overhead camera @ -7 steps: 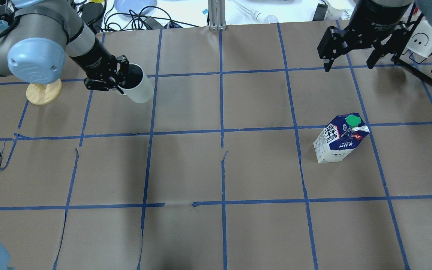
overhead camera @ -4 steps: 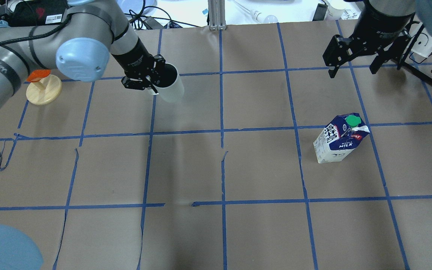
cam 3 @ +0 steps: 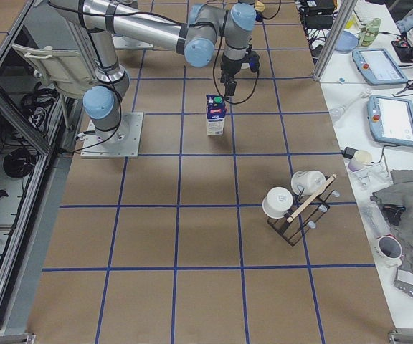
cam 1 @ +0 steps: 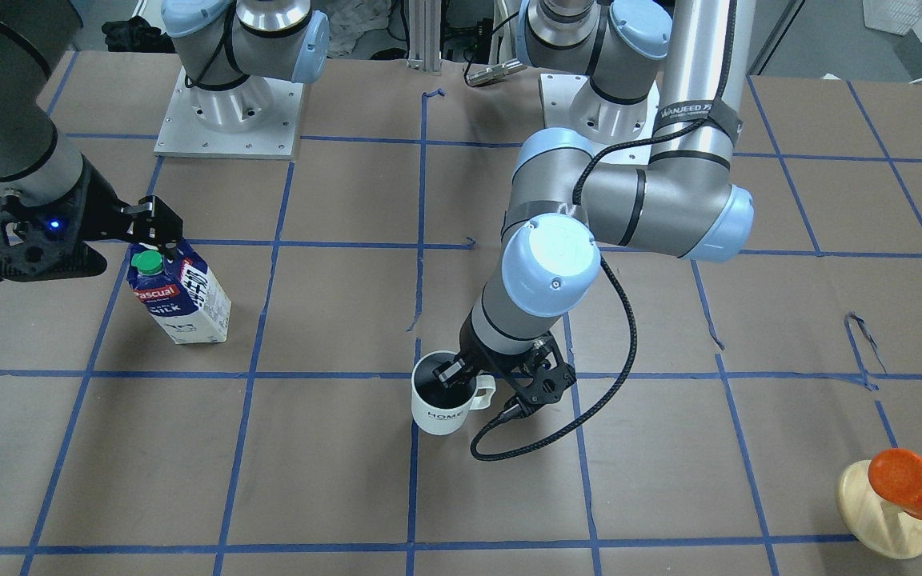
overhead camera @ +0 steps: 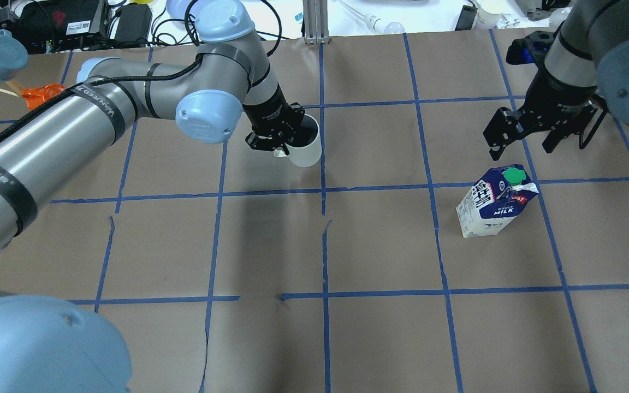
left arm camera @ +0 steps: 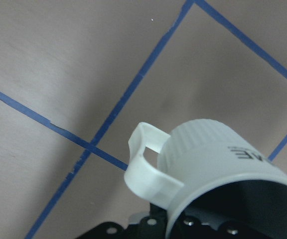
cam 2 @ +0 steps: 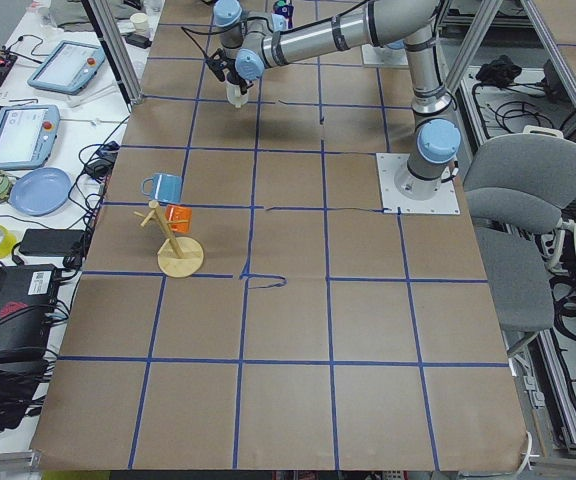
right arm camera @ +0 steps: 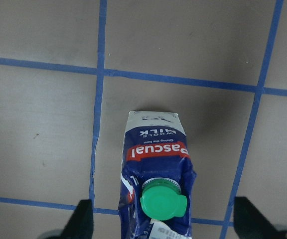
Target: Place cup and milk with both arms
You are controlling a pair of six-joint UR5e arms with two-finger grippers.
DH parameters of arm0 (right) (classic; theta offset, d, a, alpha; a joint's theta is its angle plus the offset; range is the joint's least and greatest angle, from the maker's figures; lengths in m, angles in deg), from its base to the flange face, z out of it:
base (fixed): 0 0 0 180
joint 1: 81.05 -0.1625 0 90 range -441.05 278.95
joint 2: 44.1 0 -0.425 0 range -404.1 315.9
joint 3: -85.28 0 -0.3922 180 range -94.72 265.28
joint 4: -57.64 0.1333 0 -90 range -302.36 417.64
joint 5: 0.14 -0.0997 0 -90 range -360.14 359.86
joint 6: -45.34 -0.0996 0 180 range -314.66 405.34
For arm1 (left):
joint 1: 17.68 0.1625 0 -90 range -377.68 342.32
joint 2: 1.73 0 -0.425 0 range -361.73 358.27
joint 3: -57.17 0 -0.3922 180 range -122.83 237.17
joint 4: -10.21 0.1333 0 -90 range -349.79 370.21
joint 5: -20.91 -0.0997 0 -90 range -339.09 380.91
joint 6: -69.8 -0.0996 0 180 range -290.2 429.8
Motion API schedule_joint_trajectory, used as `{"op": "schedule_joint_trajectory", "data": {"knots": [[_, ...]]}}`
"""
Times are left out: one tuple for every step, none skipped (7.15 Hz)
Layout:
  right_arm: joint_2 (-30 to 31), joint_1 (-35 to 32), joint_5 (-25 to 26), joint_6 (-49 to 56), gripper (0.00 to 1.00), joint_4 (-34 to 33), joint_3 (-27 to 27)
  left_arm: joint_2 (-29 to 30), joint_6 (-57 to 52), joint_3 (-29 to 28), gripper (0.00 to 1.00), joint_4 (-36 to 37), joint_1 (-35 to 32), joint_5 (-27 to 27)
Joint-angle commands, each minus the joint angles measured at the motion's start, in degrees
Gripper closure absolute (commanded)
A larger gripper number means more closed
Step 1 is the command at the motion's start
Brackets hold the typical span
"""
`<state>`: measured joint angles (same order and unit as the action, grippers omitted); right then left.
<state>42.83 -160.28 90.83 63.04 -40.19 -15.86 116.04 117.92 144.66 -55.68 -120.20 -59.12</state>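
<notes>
The white cup with "HOME" lettering hangs from my left gripper, which is shut on its rim next to the handle. It is held low over the table's middle back; it also shows in the front view and the left wrist view. The milk stands upright on the right, blue and white with a green cap. My right gripper is open and empty, just behind and above the milk. In the right wrist view the milk sits between the open fingers.
A wooden stand with an orange cup is at the table's far left; a blue cup hangs there too. A black rack with white mugs stands at the far right. Blue tape lines cross the brown table.
My left arm has carried the cup to the right, from near the wooden stand toward the table's centre line. My right gripper has moved nearer and lower toward the milk, still open.
</notes>
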Motion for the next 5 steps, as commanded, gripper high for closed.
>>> {"op": "schedule_joint_trajectory", "data": {"knots": [[1.84,0.12,0.08,1.01,0.04,-6.37,-7.55,1.75,1.44,0.05,1.00,0.93,-1.80,0.83],[2.36,0.04,0.17,1.10,0.08,-6.49,-8.54,2.37,1.53,0.05,1.00,0.94,-2.16,1.10],[2.46,0.04,2.87,1.10,0.22,-6.32,-9.33,2.55,1.96,0.31,1.00,0.94,-2.34,2.49],[2.54,0.04,4.03,1.01,0.27,-6.41,-10.21,2.64,2.06,0.32,1.00,0.94,-2.25,2.86],[2.55,0.04,4.04,0.93,0.49,-6.49,-10.13,2.55,2.23,0.06,0.23,0.94,-2.25,2.86]]}}
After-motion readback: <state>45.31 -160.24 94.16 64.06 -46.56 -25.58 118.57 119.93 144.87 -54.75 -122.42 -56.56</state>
